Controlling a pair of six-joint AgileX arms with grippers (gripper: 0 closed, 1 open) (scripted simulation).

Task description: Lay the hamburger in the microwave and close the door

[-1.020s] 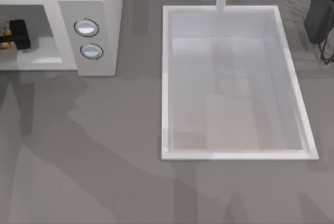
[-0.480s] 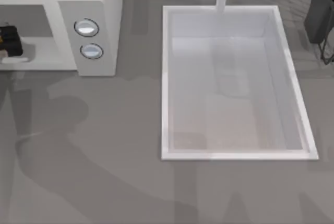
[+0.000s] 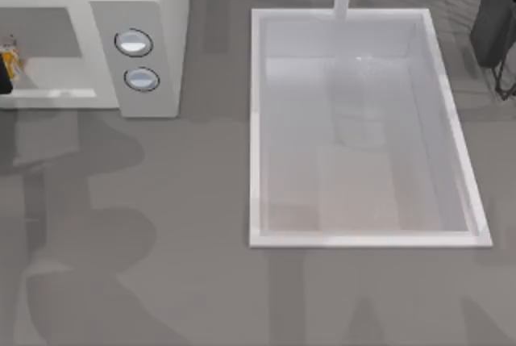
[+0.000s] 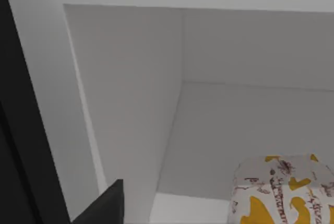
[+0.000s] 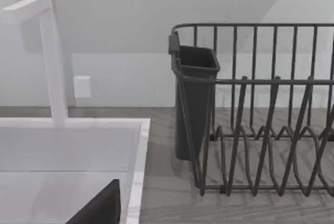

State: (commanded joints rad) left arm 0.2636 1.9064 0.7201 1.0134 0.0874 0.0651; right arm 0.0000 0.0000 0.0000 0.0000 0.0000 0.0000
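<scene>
The hamburger (image 4: 284, 190) sits on the floor of the microwave (image 3: 153, 7) cavity, just ahead of the left gripper (image 3: 3, 81), and nothing is touching its wrapper. From above, a sliver of orange print (image 3: 8, 57) shows at the cavity's left edge, with the dark tip of the left arm right beside it at the cavity mouth. One black finger (image 4: 102, 205) pokes into the left wrist view, clear of the burger. How wide the jaws stand, I cannot tell, but by the look of it they hold nothing.

So the first half looks done: burger laid inside. What's left is the door, which I can't make out from here, so closing it is still to come.

Over on the right, the right arm idles near the sink (image 3: 363, 241) and the dish rack (image 5: 261, 109). A single dark finger (image 5: 99, 208) shows in its wrist view; whether those jaws are open or closed, I cannot tell either.
</scene>
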